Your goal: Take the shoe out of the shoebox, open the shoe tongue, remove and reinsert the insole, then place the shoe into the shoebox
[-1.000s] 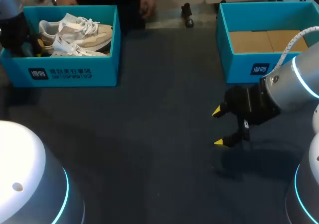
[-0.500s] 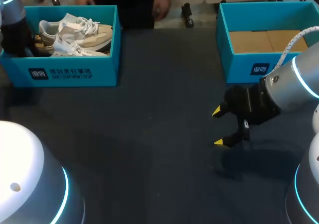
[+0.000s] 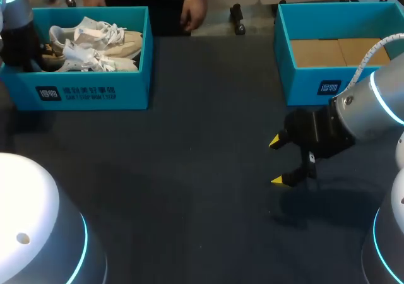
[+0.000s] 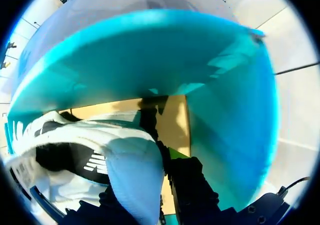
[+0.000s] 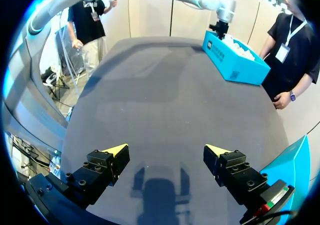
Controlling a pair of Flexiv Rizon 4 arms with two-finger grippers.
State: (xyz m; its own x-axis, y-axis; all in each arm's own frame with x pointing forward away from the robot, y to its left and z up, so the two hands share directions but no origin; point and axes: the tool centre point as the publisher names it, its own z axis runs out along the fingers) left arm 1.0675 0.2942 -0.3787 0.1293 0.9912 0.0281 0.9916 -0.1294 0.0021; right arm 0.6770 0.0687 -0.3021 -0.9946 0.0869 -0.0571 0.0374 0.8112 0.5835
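The dark table (image 3: 189,170) carries two teal shoeboxes at its far side. The loaded shoebox (image 3: 76,91) sits on my left and the empty shoebox (image 3: 315,85) on my right, well apart from each other.

My right arm (image 3: 372,113) comes in low from the right and hangs above bare table just in front of the empty shoebox. My left arm (image 3: 16,38) comes down at the far left end of the loaded shoebox.

Inside that box lies a pair of pale sneakers (image 3: 95,41), side by side. Their long axis runs along the box's length, with the heels at my left arm's end and the toes pointing toward the middle of the table.

My left gripper (image 3: 39,49) is down inside the box at that heel end. From its wrist, the nearer sneaker (image 4: 100,150) fills the space just ahead, with its rounded white heel right up against the gripper and the teal wall (image 4: 150,50) rising behind. This gripper is already pinching it.

My right gripper (image 3: 276,161) is spread wide with nothing between its yellow tips, and it points across the table toward the loaded shoebox.

The lift out clearly belongs to my left arm, which is at the heel, while the right is far off. I judge the pull should go up and along the shoe's length so that the toe clears the box wall.
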